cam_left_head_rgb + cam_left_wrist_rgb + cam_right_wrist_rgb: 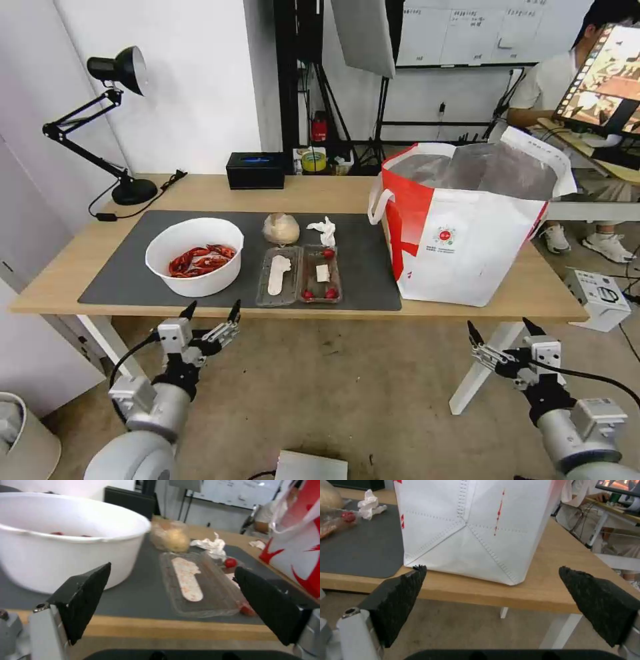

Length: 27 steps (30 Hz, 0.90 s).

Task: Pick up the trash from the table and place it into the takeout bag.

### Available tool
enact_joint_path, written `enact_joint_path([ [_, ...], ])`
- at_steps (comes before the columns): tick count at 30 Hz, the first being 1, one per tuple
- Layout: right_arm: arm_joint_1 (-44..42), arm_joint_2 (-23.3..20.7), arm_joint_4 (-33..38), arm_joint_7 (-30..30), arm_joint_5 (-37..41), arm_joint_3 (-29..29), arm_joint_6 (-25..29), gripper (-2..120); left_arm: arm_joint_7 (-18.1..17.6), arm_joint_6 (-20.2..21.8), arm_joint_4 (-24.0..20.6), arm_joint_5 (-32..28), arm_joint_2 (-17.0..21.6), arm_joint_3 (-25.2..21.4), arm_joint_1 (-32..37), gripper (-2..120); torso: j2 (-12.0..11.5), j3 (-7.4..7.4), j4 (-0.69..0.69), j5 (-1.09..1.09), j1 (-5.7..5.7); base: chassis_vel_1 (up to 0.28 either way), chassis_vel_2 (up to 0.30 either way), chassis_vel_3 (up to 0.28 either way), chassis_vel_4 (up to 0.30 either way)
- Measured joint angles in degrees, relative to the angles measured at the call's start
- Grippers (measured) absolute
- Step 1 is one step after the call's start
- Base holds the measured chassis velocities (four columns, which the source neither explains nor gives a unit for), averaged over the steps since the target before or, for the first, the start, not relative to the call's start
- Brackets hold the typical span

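Bare concrete floor lies under both my arms, which hang low in front of the table [467, 303], short of its near edge. My left gripper [211, 312] sits just before the edge, below the white bowl [195, 256], its fingers spread wide with nothing between them. My right gripper [505, 329] hovers before the edge beneath the takeout bag [460, 227], fingers likewise spread apart and empty.

Past the left gripper, on the dark grey mat [127, 277], the bowl stands closest, red crayfish shells [200, 260] piled inside. Just beside it, toward my right, the clear clamshell tray [300, 275] lies open and flat, a pale strip in one half and a few red bits in the other. From the left wrist, the bowl [66, 545] looms near one finger and the tray [200, 585] runs away between the two fingers.

Farther back, behind the tray, the beige wrapped lump [281, 229] sits on the mat, and the crumpled tissue [325, 230] lies near it, toward the bag. The bag stands upright at my right, its mouth open, its silvery lining showing. From the right wrist its white side [470, 530] rises just beyond the table edge.

At the far edge rest a black tissue box [256, 170] and a black desk lamp [113, 127].
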Motion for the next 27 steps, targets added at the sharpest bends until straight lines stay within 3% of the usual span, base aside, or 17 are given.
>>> enact_joint_path([
  [4, 0.0, 0.0, 0.0, 0.0, 0.0, 0.0, 0.0, 100, 0.0, 0.0, 0.0, 0.0, 0.0, 0.0, 0.0, 100, 0.0, 0.00, 0.00, 0.00, 0.00, 0.000, 0.000, 0.000, 0.000],
  [5, -0.9, 0.1, 0.5, 0.0, -0.1, 0.6, 0.0, 100, -0.8, 1.5, 0.6, -3.7, 2.0, 3.0, -2.6, 100, 0.0, 0.00, 0.00, 0.00, 0.00, 0.000, 0.000, 0.000, 0.000],
  [7, -1.2, 0.2, 0.7, 0.0, -0.2, 0.7, 0.0, 100, -2.1, 2.8, -0.2, -6.9, 2.2, 4.5, -3.1, 100, 0.0, 0.00, 0.00, 0.00, 0.00, 0.000, 0.000, 0.000, 0.000],
  [10, -1.2, 0.2, 0.7, 0.0, -0.2, 0.7, 0.0, 100, -2.1, 2.8, -0.2, -6.9, 2.2, 4.5, -3.1, 100, 0.0, 0.00, 0.00, 0.00, 0.00, 0.000, 0.000, 0.000, 0.000],
  [11, -1.4, 0.2, 0.8, 0.0, -0.4, 0.7, 0.0, 100, -5.3, 4.9, -1.5, -11.8, 1.8, 7.1, -3.8, 100, 0.0, -0.01, 0.01, 0.01, -0.01, 0.000, 0.000, 0.000, 0.000],
  [15, -2.0, 0.6, 1.1, 0.0, -1.0, 0.7, 0.0, 100, -7.8, 6.1, -1.7, -14.7, 0.7, 10.0, -5.2, 100, 0.0, -0.01, 0.00, 0.02, -0.01, 0.000, 0.000, 0.000, 0.000],
  [17, -2.8, 1.0, 1.5, 0.0, -1.5, 0.8, 0.1, 100, -10.6, 7.0, -1.2, -19.6, -0.8, 13.0, -7.2, 100, 0.0, -0.01, 0.00, 0.01, -0.01, 0.000, 0.000, 0.000, 0.000],
  [20, -3.2, 1.2, 1.5, 0.0, -1.7, 0.9, 0.2, 100, -12.6, 7.5, -1.2, -23.6, -1.4, 13.9, -8.1, 100, 0.0, -0.01, 0.00, 0.01, -0.01, 0.000, 0.000, 0.000, 0.000],
  [22, -3.9, 1.5, 1.5, 0.0, -2.0, 1.1, 0.5, 100, -16.9, 8.1, -1.5, -32.4, -2.8, 14.9, -10.1, 100, 0.0, 0.00, 0.00, 0.01, -0.01, 0.000, 0.000, 0.000, 0.000],
  [24, -3.9, 1.5, 1.5, 0.0, -2.0, 1.1, 0.5, 100, -16.9, 8.1, -1.5, -32.4, -2.8, 14.9, -10.1, 100, 0.0, 0.00, 0.00, 0.01, -0.01, 0.000, 0.000, 0.000, 0.000],
  [25, -4.6, 1.8, 1.6, 0.0, -2.3, 1.1, 0.9, 100, -20.4, 8.2, -1.7, -38.6, -3.9, 15.6, -12.1, 100, 0.0, -0.01, 0.00, 0.02, -0.01, 0.000, 0.000, 0.000, 0.000],
  [27, -4.7, 1.9, 1.6, 0.0, -2.4, 1.1, 0.9, 100, -21.4, 8.3, -1.7, -39.8, -4.4, 15.9, -12.7, 100, 0.0, -0.01, -0.01, 0.01, -0.01, 0.000, 0.000, 0.000, 0.000],
])
